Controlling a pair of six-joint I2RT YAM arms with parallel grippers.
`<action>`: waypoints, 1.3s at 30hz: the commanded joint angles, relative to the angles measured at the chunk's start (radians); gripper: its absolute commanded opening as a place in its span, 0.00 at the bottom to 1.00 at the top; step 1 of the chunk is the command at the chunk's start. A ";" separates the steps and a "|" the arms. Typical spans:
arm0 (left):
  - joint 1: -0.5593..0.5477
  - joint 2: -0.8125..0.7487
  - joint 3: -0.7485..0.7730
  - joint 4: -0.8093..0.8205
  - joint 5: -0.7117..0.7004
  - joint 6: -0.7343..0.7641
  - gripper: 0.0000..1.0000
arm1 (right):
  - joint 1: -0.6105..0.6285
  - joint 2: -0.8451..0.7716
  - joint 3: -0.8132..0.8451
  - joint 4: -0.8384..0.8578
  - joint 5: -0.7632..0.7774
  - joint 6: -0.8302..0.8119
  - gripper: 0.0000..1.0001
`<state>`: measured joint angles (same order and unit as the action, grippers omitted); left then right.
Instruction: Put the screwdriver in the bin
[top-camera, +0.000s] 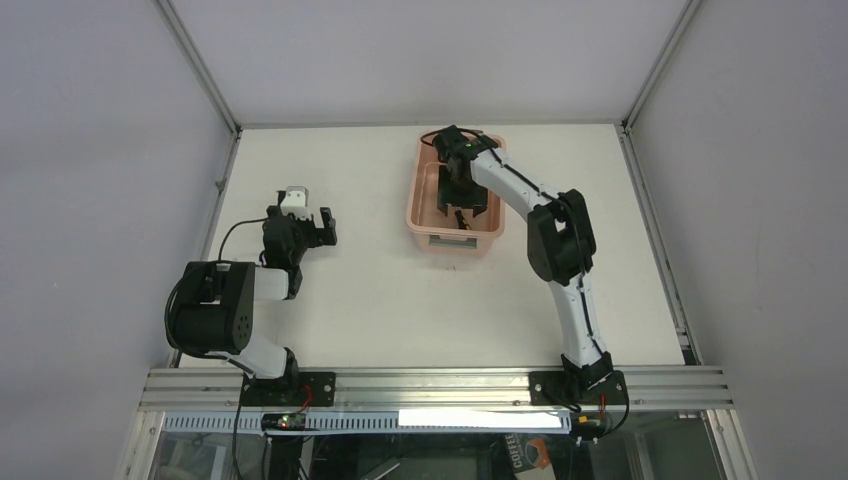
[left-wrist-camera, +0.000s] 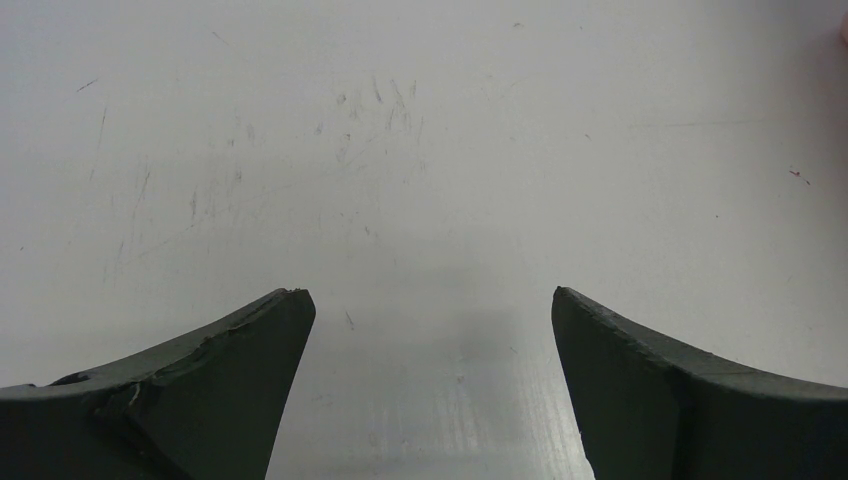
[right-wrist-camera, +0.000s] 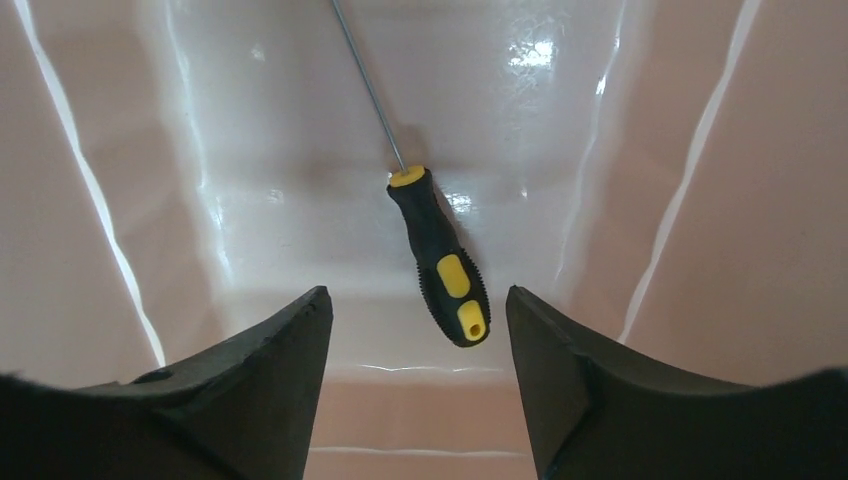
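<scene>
The screwdriver (right-wrist-camera: 440, 262), black and yellow handle with a thin metal shaft, lies on the floor of the salmon-pink bin (right-wrist-camera: 720, 200). In the top view the bin (top-camera: 416, 200) stands at the back middle of the table and the screwdriver (top-camera: 461, 217) is a small dark shape near its front end. My right gripper (right-wrist-camera: 418, 305) is open above the bin's inside, empty, its jaws apart to either side of the handle's end and not touching it; the top view shows it over the bin (top-camera: 460, 190). My left gripper (left-wrist-camera: 430, 300) is open and empty over bare table at the left (top-camera: 312, 228).
The table is white and scuffed (left-wrist-camera: 400, 150). Metal frame posts (top-camera: 200, 70) run up at the back corners, and grey walls close in on both sides. An aluminium rail (top-camera: 430, 385) runs along the near edge, where both arm bases are bolted.
</scene>
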<state>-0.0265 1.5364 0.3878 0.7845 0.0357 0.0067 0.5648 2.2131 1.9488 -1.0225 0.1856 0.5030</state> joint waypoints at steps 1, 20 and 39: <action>-0.004 -0.030 -0.006 0.021 0.019 -0.020 0.99 | 0.007 -0.073 0.073 -0.007 0.036 -0.011 0.69; -0.004 -0.030 -0.007 0.022 0.019 -0.020 0.99 | -0.242 -0.453 -0.035 -0.031 0.057 -0.285 0.93; -0.005 -0.030 -0.007 0.021 0.020 -0.020 0.99 | -0.518 -0.674 -0.301 0.152 -0.015 -0.369 0.99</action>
<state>-0.0265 1.5364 0.3878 0.7845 0.0357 0.0067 0.0948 1.6035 1.6741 -0.9611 0.2707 0.1032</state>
